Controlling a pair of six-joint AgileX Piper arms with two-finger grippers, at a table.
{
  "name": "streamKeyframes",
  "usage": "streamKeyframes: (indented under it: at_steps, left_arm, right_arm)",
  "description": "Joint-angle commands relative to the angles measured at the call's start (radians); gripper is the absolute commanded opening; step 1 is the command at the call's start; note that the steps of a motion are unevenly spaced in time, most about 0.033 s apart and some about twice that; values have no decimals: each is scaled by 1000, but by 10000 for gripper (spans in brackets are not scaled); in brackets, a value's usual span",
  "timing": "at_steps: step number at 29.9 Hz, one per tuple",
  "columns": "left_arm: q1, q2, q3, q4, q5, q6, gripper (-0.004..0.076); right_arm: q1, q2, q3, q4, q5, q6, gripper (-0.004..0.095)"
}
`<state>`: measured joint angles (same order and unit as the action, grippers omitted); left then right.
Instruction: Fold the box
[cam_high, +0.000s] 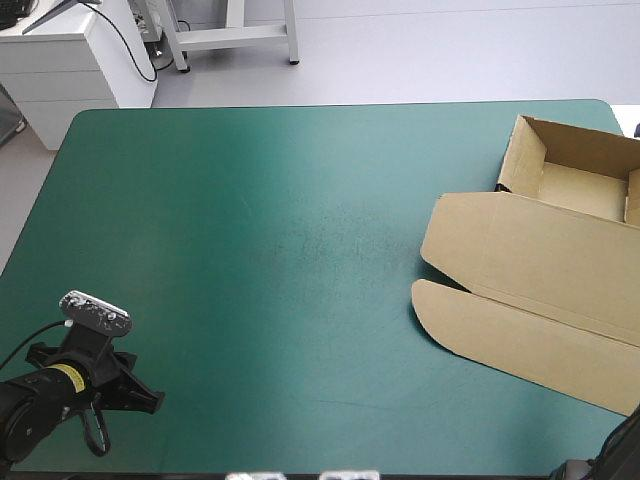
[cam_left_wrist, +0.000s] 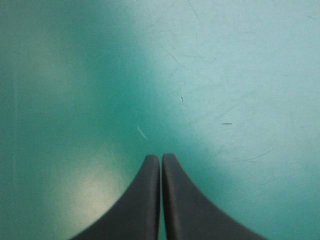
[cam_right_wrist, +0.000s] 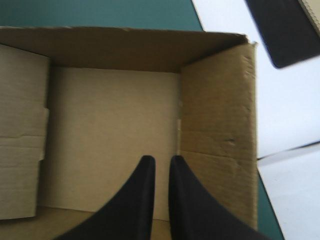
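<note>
- Left claw (cam_left_wrist: 161, 162): the two black fingers are pressed together in one pointed arch, with only a hairline seam between them. It holds nothing.
- It hangs over bare teal-green cover (cam_left_wrist: 225, 75), which is marked with fine scratches. The tips do not touch the cover.
- Right claw (cam_right_wrist: 162, 161): the fingers are all but together, with a slim gap at the tips through which brown board shows. No board lies between them and nothing is gripped.
- It points into the open tray (cam_right_wrist: 115, 120) of the box, over the floor and near one inner wall (cam_right_wrist: 217, 130). Contact with the floor cannot be told.
- The box (cam_high: 530, 290) sits at the table's right side, toward the far right corner.
- Its walls are raised and the tray is open. The lid (cam_high: 530, 250) lies flat on the cover toward the near edge, with a rounded flap (cam_high: 450, 320) at its left end.
- Cut off: the tray and lid both run past the high view's right edge.
- The right arm (cam_high: 622, 450) shows from above only as a dark sliver at the near right corner, and its claw is out of sight there.
- The left arm (cam_high: 60, 395) sits at the near left corner. From above its fingers are hard to make out.
</note>
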<state>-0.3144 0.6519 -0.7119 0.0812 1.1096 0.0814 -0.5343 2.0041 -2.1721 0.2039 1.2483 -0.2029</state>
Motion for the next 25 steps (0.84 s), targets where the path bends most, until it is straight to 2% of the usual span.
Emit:
streamKeyframes:
  at_steps: [1, 7, 12, 15, 21, 25]
  left_arm:
    - [-1, 2, -18, -6, -51, -6, -8]
    - [-1, 2, 2, -33, -99, -10, -8]
    - [-1, 2, 9, -117, -124, -10, -8]
    - [-1, 2, 9, -147, -128, -5, -8]
    - [-1, 2, 9, -145, -126, -5, -8]
    - [-1, 2, 18, -143, -122, -5, -8]
  right_arm:
    - [3, -114, -27, 109, -3, -59, -8]
    - [85, -213, -26, 108, -3, -59, -8]
    - [224, -294, -25, 99, -3, -66, -10]
    - [328, -336, -5, 44, -3, -71, -10]
    - [517, -470, 220, -85, -3, -71, -11]
    - [579, -580, 455, -85, -5, -97, -10]
